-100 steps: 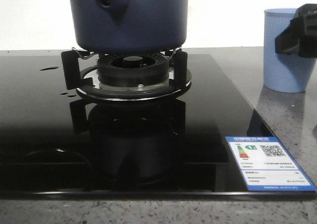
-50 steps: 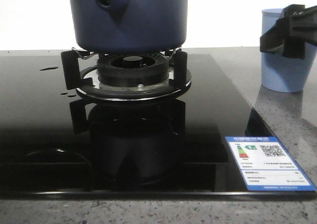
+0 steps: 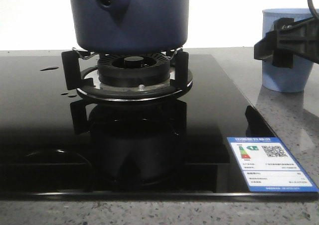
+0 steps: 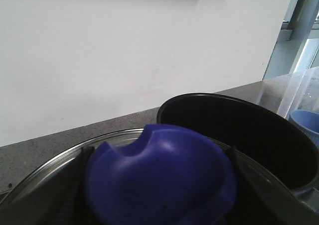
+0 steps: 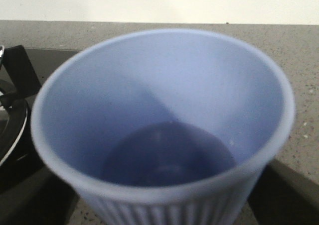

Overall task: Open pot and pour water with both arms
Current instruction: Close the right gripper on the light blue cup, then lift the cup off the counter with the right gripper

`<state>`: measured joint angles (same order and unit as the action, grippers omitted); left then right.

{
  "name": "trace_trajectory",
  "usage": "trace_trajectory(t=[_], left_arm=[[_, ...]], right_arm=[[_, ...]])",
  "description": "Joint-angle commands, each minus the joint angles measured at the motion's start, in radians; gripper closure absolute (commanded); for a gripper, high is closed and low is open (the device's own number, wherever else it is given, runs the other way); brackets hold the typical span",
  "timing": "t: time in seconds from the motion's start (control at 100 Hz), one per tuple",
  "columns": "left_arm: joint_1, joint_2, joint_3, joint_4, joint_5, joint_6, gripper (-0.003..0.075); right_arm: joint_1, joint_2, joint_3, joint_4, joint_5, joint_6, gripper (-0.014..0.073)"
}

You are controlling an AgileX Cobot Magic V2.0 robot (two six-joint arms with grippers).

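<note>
From the front camera I see the pot (image 3: pixel 128 17) sitting on the burner grate (image 3: pixel 132 75) of the black glass cooktop (image 3: pixel 45 115), its stubby handle mount turned toward me. My left wrist camera looks into it: the pot (image 4: pixel 239 135) is uncovered and its inside is dark, so I cannot tell whether it holds anything. That same view is filled by a blue knob (image 4: pixel 159 177) on a glass lid (image 4: pixel 65 158) with a metal rim, and my left gripper's dark fingers (image 4: pixel 75 185) sit on either side of the knob, apparently gripping it. To the right, on the grey counter (image 3: pixel 289 120), stands the pale blue ribbed cup (image 3: pixel 286 51). My right gripper (image 3: pixel 284 41) is level with it, and the wrist view puts the cup (image 5: pixel 164 125) between the fingers; I cannot tell if they press its sides. Its bottom looks dark blue, and I cannot make out any contents.
</note>
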<state>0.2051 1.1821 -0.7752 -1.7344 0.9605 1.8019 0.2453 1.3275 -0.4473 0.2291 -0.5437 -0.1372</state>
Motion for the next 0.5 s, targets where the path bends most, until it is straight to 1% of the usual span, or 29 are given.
trace_trajectory(t=[0.0,0.13,0.36,0.49], left_arm=[[-0.008,-0.024,-0.034,-0.129,0.052,0.002,0.0393],[-0.008,-0.024,-0.034,-0.129,0.052,0.002,0.0393],[-0.008,-0.024,-0.034,-0.129,0.052,0.002,0.0393],[-0.008,-0.024,-0.034,-0.129,0.052,0.002,0.0393]], right_arm=[[-0.001,-0.017,-0.03,-0.018,-0.11,0.011,-0.0008],[-0.001,-0.017,-0.03,-0.018,-0.134,0.016,0.0015],[-0.001,-0.017,-0.03,-0.018,-0.129,0.016,0.0177],[-0.001,-0.017,-0.03,-0.018,-0.123,0.016,0.0246]])
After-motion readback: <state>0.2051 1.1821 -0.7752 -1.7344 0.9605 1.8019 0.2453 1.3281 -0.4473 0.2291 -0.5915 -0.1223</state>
